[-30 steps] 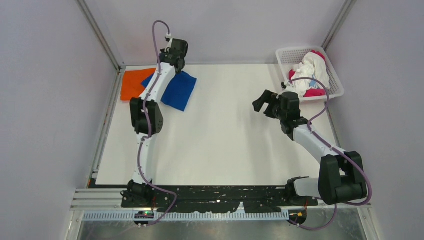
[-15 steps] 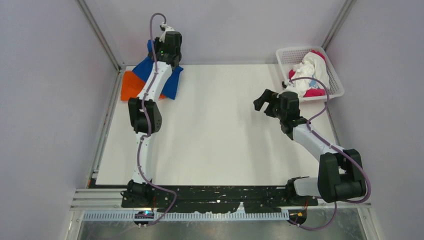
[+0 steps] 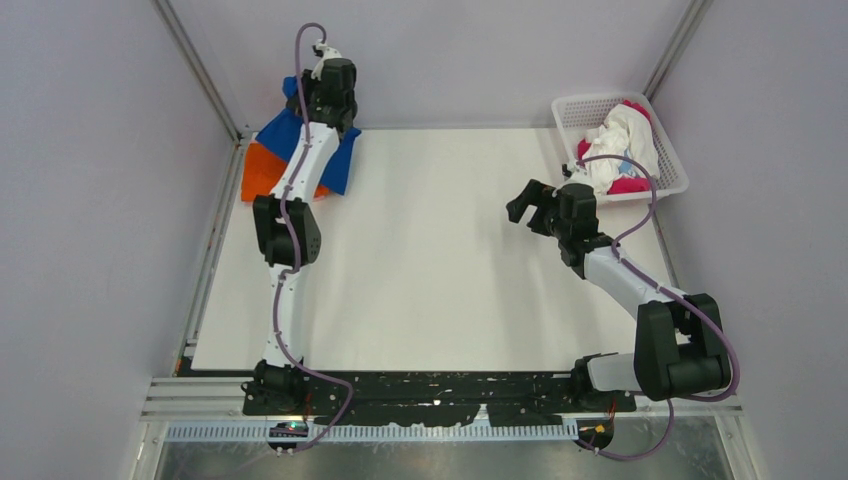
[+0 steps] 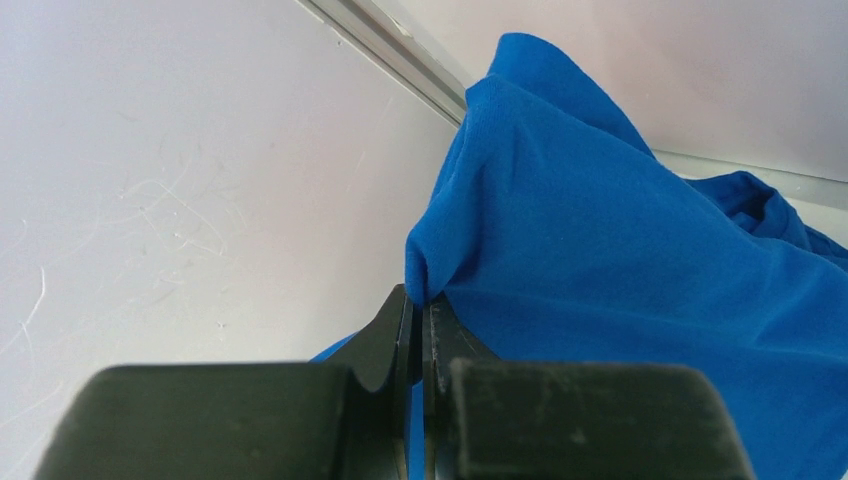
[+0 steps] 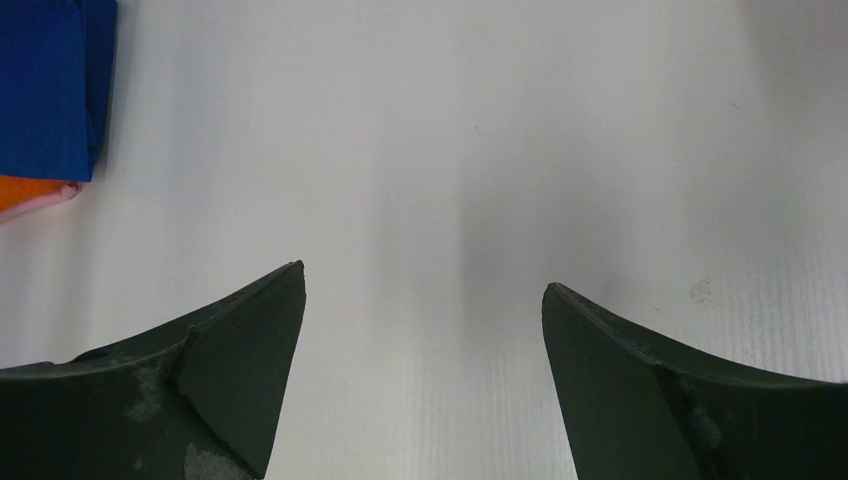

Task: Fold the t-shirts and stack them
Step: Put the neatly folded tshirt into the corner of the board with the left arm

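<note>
Just in front of and to the left of the white plastic lattice basket [image 3: 673,150], the right gripper [image 3: 520,205] is hovering over the white table [image 3: 440,270], its fingers spread wide and gripping nothing. The basket is sitting at the table's far right corner, holding a crumpled white t-shirt [image 3: 630,140] heaped over a magenta t-shirt [image 3: 632,186]. Far to the left of the basket, a bright orange t-shirt [image 3: 262,175] is lying flat. A royal blue t-shirt [image 3: 338,168] is draping over it, and the left gripper [image 4: 418,300], fingers pinching a fold of the blue cloth, is holding it raised near the back wall.
</note>
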{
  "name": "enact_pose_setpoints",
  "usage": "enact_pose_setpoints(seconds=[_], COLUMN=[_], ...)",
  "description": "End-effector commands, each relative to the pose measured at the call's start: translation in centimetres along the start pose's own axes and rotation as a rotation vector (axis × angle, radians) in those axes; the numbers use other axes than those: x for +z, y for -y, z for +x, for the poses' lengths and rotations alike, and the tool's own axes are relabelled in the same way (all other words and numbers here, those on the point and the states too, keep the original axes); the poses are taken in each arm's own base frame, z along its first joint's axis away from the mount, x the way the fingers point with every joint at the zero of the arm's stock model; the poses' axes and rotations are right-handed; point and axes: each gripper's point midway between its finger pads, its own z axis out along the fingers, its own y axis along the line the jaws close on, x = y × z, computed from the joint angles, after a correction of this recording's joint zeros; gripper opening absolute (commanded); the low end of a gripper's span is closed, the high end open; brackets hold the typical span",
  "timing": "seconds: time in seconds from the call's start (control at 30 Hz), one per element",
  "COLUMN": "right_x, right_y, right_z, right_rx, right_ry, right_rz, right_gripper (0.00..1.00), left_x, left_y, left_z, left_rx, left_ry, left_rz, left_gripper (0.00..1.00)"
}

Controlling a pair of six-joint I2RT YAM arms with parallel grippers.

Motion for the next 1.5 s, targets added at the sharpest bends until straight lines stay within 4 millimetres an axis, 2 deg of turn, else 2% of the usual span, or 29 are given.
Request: enact_pose_setpoints(seconds=[0.0,0.17,0.3,0.43,0.57,0.7,0.87,0.9,0.93,0.97,1.03,1.07,1.1,1.3,1.47], right_x=[0.0,-0.1,-0.2,-0.1,0.0,0.2,0.4,0.5,0.5,0.6,0.7,0.7,0.6,0.3,-0.4], right_y=[-0.6,-0.7,-0.7,-0.6,-0.6,-0.7,-0.5,-0.6,-0.7,-0.7,-0.8,-0.8,-0.9,-1.3,-1.5], right_z=[-2.2,-2.2,-2.3,-2.2,-2.1,-2.0,-1.7,-1.8,-1.7,-1.7,-1.5,-1.5,-1.5,-1.5,-1.6], right_rx=[-0.016,-0.016,-0.016,-0.016,-0.016,-0.016,-0.014,-0.013,-0.013,-0.013,-0.013,-0.013,-0.012,-0.011,-0.006], right_ry=[0.073,0.075,0.077,0.073,0.069,0.057,0.043,0.041,0.038,0.033,0.025,0.022,0.021,0.01,0.015], right_rz=[-0.019,-0.02,-0.019,-0.018,-0.018,-0.018,-0.013,-0.016,-0.017,-0.021,-0.025,-0.026,-0.028,-0.045,-0.052], right_gripper=[0.95,0.95,0.95,0.95,0.95,0.95,0.95,0.95,0.95,0.95,0.95,0.95,0.95,0.95,0.95], left_x=[-1.4,-1.4,-0.6,0.7,2.2,4.3,6.8,7.0,7.9,8.5,9.0,9.0,8.9,7.2,4.4], left_y=[-6.5,-7.7,-8.0,-7.1,-5.0,-3.1,-2.9,-2.7,-3.4,-3.8,-4.0,-4.1,-4.0,-4.2,-4.5], left_z=[-4.1,-4.0,-3.1,-1.9,-0.3,2.2,5.3,5.7,6.6,7.2,7.9,7.9,7.8,6.5,5.0], left_rx=[-0.163,-0.192,-0.189,-0.197,-0.192,-0.217,-0.279,-0.294,-0.312,-0.326,-0.355,-0.375,-0.389,-0.458,-0.544], left_ry=[0.069,0.065,0.041,0.015,-0.011,-0.067,-0.145,-0.156,-0.176,-0.189,-0.212,-0.216,-0.218,-0.21,-0.227], left_rz=[-0.069,-0.05,-0.045,-0.005,0.066,0.104,0.11,0.111,0.093,0.087,0.106,0.126,0.143,0.225,0.344], left_gripper=[0.0,0.0,0.0,0.0,0.0,0.0,0.0,0.03,0.12,0.28,0.74,0.91,0.99,1.0,1.0])
